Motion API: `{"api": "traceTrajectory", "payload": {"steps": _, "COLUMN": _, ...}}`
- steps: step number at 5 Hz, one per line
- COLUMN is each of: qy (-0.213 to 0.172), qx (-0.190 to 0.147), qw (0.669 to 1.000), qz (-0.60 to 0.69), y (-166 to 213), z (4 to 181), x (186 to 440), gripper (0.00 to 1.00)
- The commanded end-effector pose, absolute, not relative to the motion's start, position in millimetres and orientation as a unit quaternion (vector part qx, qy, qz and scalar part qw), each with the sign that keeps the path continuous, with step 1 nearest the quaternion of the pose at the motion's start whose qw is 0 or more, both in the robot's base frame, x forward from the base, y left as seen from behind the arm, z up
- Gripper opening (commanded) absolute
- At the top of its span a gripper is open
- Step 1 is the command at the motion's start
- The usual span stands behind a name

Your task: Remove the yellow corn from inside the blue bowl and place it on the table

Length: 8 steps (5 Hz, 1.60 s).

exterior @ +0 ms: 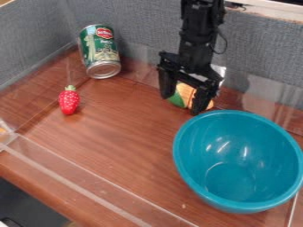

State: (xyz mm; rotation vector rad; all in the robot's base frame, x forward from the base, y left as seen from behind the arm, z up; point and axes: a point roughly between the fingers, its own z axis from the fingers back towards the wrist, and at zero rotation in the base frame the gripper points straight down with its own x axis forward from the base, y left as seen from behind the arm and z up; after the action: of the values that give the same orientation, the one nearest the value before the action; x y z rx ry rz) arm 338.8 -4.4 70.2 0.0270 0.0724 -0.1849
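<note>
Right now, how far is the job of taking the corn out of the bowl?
Done: the blue bowl is empty; the yellow corn lies on the table behind it. In hand: the open end effector straddles the corn. Left: apparently only backing away.

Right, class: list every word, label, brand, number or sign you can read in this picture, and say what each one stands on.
Green tin can: it carries a label with a red patch and pale markings, but the lettering is too small and blurred to read.
Red toy strawberry, blue bowl, yellow corn, end effector and table: no text or signs visible.
Nothing here can be quoted.
</note>
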Motion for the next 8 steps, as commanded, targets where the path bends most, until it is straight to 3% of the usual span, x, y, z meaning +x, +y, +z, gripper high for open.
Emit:
{"api": "traceTrajectory", "payload": {"steps": 1, "qy": 0.010, "qx": 0.021, "qw": 0.993, "qz": -0.117, "y": -1, "z": 83.2, "x": 351, "gripper": 1.00}}
{"api": "traceTrajectory", "payload": {"steps": 3, "qy": 0.000, "qx": 0.024, "qw": 0.986, "qz": -0.166, "y": 4, "z": 85.4, "x": 365, "gripper": 1.00}}
{"api": "traceTrajectory", "payload": {"steps": 7, "qy": -0.001, "qx": 0.033, "qw": 0.982, "qz": -0.183, "y": -11, "z": 54.4, "x": 402, "gripper": 1.00}}
{"api": "traceTrajectory", "payload": {"steps": 8, "qy": -0.002, "qx": 0.032, "qw": 0.978, "qz": -0.205, "y": -3, "z": 53.1, "x": 402, "gripper": 0.00}}
